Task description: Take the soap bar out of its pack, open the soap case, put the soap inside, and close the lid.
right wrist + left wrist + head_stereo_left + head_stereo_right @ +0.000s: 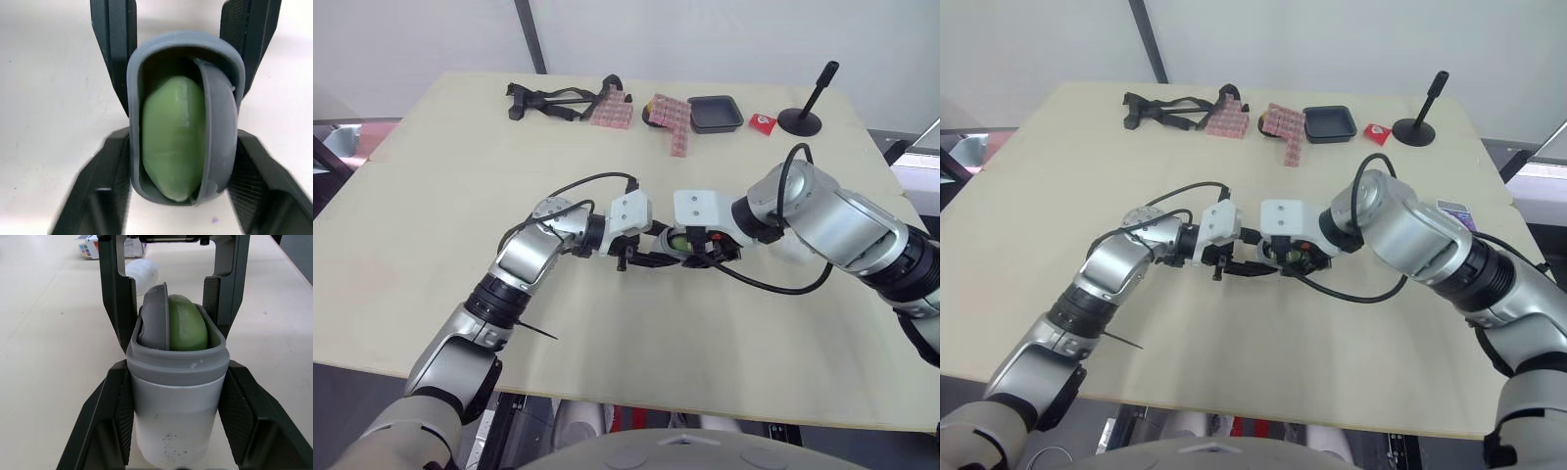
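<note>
1. The left gripper (176,377) is clamped on the closed end of the soap case (176,421), at mid-table (460,196).
2. The green soap (171,137) lies inside the case, beside a grey insert (155,313).
3. The case's long axis runs left to right. Its open mouth faces the right gripper (185,142), which sits at the rim (clamped or merely standing by, I cannot tell).
4. A white rounded piece (142,273), probably the lid, lies further right. Fetching it likely falls to the right arm, which is nearer.
</note>
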{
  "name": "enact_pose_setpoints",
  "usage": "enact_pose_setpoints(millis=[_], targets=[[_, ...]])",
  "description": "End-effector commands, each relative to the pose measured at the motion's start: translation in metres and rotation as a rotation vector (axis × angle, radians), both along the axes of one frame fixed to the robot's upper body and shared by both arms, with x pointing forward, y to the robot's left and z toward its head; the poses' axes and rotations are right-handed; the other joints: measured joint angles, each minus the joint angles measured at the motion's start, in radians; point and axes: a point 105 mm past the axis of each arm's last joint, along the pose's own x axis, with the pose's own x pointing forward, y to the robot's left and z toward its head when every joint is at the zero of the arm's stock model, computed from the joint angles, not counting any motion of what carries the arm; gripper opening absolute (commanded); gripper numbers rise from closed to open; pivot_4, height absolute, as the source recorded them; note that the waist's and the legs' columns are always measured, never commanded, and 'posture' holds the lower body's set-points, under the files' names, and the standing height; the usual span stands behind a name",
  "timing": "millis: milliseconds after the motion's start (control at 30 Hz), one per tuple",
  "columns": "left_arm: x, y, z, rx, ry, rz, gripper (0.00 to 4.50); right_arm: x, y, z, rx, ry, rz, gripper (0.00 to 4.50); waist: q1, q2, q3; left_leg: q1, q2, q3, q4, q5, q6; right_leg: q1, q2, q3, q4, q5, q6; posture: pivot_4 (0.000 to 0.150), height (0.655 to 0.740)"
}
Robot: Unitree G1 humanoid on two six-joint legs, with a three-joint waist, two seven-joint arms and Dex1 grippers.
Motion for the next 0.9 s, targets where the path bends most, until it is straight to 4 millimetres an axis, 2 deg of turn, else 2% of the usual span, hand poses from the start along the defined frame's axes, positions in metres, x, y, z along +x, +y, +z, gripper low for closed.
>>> enact_pose_setpoints(millis=[33,67,233,467,600,900], targets=[[-0.003,0.001,0.006,-0.032,-0.04,-0.014,1.89,0.001,-0.002,0.009,0.03,-0.017,-0.013,4.03,0.0,0.0,0.0,0.0,0.0,0.0,0.0,0.0,0.0,0.0,0.0,0.0,0.0,0.0,0.0,0.15,0.74],[-0.004,0.003,0.005,-0.035,-0.041,-0.014,1.89,0.002,-0.004,0.008,0.03,-0.015,-0.018,4.45,0.0,0.0,0.0,0.0,0.0,0.0,0.0,0.0,0.0,0.0,0.0,0.0,0.0,0.0,0.0,0.15,0.74],[-0.007,0.011,0.001,-0.065,-0.043,-0.016,1.89,0.004,-0.01,0.006,0.067,-0.001,-0.047,4.45,0.001,0.0,0.0,0.0,0.0,0.0,0.0,0.0,0.0,0.0,0.0,0.0,0.0,0.0,0.0,0.15,0.74],[-0.007,0.022,0.007,-0.204,-0.025,0.021,1.89,-0.002,-0.014,0.01,0.337,0.08,-0.045,4.45,0.002,0.0,0.0,-0.001,0.0,0.0,0.0,0.0,0.0,0.0,-0.001,0.0,0.0,0.0,0.0,0.15,0.74],[-0.008,0.028,0.007,-0.294,0.005,0.047,1.89,-0.003,-0.034,0.005,0.508,0.072,-0.093,4.45,0.007,-0.001,-0.001,-0.001,0.0,0.0,0.001,0.0,0.0,0.0,-0.002,0.0,-0.001,0.0,0.0,0.15,0.74],[-0.013,0.033,-0.016,-0.315,0.047,0.058,1.89,-0.014,-0.067,-0.016,0.815,-0.023,-0.238,4.45,0.0,-0.001,-0.001,-0.001,0.0,0.0,0.001,0.0,0.001,0.0,-0.002,-0.001,-0.002,0.0,0.0,0.15,0.74]])
